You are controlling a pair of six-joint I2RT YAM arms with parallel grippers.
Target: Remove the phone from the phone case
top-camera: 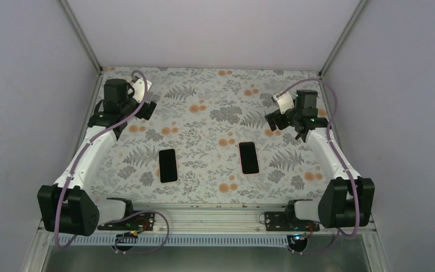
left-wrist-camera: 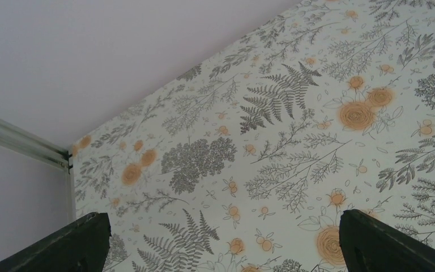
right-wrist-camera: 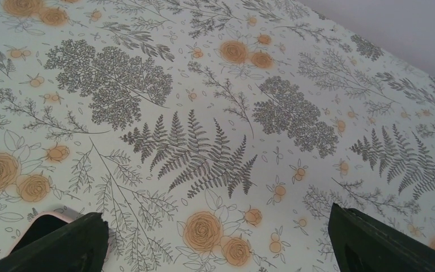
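Two flat black rectangles lie on the floral table. The left one (top-camera: pixel 168 165) is plain black and looks like a bare phone. The right one (top-camera: pixel 249 157) has a thin pale pink rim, like a case; I cannot tell whether a phone is in it. Its pink-edged corner (right-wrist-camera: pixel 41 222) shows at the lower left of the right wrist view, partly behind a finger. My left gripper (top-camera: pixel 147 107) (left-wrist-camera: pixel 225 226) is open and empty at the far left. My right gripper (top-camera: pixel 274 120) (right-wrist-camera: pixel 218 226) is open and empty at the far right, beyond the rimmed rectangle.
White walls enclose the table on the left, back and right, with metal posts at the back corners (top-camera: pixel 99 69). The aluminium rail (top-camera: pixel 204 218) with the arm bases runs along the near edge.
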